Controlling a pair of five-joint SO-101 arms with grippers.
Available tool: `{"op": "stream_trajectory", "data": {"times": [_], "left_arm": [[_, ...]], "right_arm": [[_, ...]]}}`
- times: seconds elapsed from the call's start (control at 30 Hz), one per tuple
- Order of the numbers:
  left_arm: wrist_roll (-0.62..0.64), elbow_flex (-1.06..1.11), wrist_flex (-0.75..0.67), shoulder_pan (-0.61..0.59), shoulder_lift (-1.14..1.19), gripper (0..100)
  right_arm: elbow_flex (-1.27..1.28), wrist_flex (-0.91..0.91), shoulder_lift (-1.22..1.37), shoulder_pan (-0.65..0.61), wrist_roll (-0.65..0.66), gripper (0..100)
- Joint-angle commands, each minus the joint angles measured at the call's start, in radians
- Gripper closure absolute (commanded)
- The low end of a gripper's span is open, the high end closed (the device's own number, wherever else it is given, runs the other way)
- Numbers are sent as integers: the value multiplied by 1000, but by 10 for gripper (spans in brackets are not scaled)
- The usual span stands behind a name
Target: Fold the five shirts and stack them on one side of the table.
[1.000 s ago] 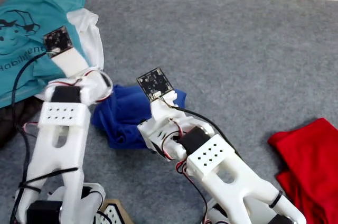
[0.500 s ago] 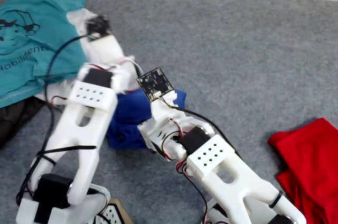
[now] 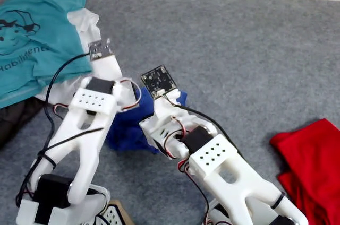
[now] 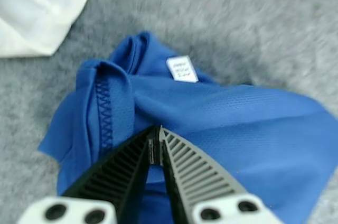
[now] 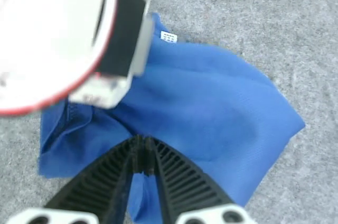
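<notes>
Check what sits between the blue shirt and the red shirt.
High view: no other item between blue shirt and red shirt, just bare grey table cover; the right arm reaches over part of it.

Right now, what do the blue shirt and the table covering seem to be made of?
Blue shirt: probably a thin synthetic sports knit with a slight sheen. The left wrist view shows a fine mesh texture and zigzag stitching along a seam.
Table covering: looks like grey felt or short-pile carpet, matte, with a fuzzy, mottled fibre surface. Which of the two cannot be told.
</notes>
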Motion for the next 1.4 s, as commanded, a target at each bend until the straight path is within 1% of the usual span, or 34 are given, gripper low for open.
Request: {"op": "stream_trajectory", "data": {"times": [0.0,0.27,0.5,0.77,0.93,1.07,1.13,1.27,1.37], "left_arm": [[2,41,-20,-74,-12,993],[2,44,-17,-223,-13,993],[2,39,-18,-236,-15,993],[2,24,-25,-285,-15,993],[5,-33,-26,-308,-7,993],[0,-50,-117,-315,-2,993],[-31,-51,-140,-314,-2,993],[-175,-56,-140,-288,-4,992],[-213,-51,-137,-266,-5,992]], "right_arm": [[-5,-18,1,15,6,980],[-5,-18,1,15,6,980],[-5,-18,1,15,6,980],[-5,-18,1,15,9,980],[-5,-18,1,15,9,975],[-5,-18,1,15,11,975],[-5,-18,1,15,11,975],[-5,-18,1,15,11,975],[-5,-18,1,15,12,975]]}}
